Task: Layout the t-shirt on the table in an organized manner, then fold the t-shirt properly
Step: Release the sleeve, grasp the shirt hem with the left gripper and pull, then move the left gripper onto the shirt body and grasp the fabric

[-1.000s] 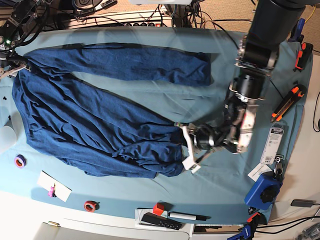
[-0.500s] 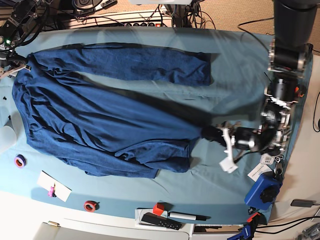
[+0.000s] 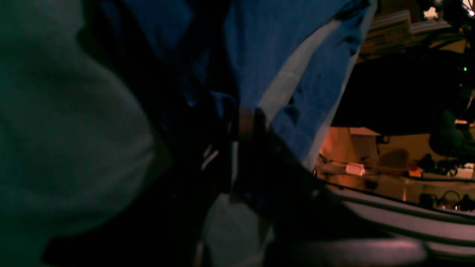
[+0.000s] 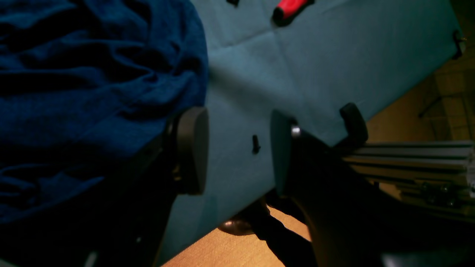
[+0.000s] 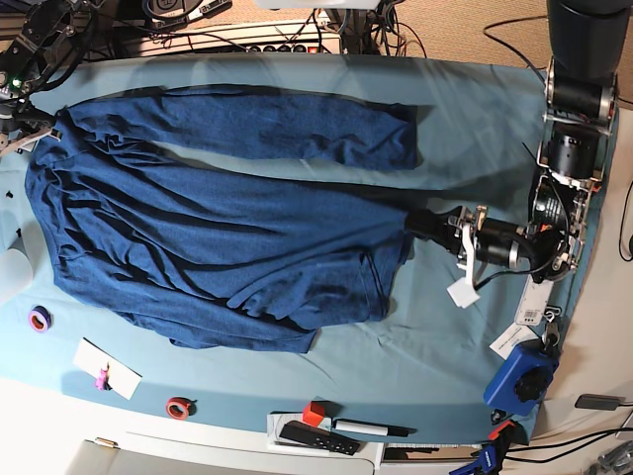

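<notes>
The t-shirt (image 5: 218, 228) is seen spread across the teal-draped worktop (image 5: 465, 109), its body lying crosswise and still rumpled with diagonal creases, one long sleeve stretched along the far side. The left hand (image 5: 435, 226) is clenched on the shirt's edge nearest the worktop's right side in the base view, where the cloth is drawn out into a point; in the left wrist view the blue fabric (image 3: 297, 92) is seen pinched right at the dark fingers, though that picture is dim. The right hand (image 4: 233, 148) is held released, its two pads (image 4: 191, 148) standing apart over bare teal cloth just beside the shirt's bunched edge (image 4: 111, 92), with nothing between them; in the base view this hand is hard to make out at the far left corner.

The laying-out step is judged to be in hand: the shirt is being tensioned from one end and no fold has been made. For the next move, the opposite edge would need to be gripped by the right hand so that the cloth can be pulled flat between both ends, and the lower hem, which lies bunched and doubled under, would need to be smoothed before any folding is attempted
</notes>
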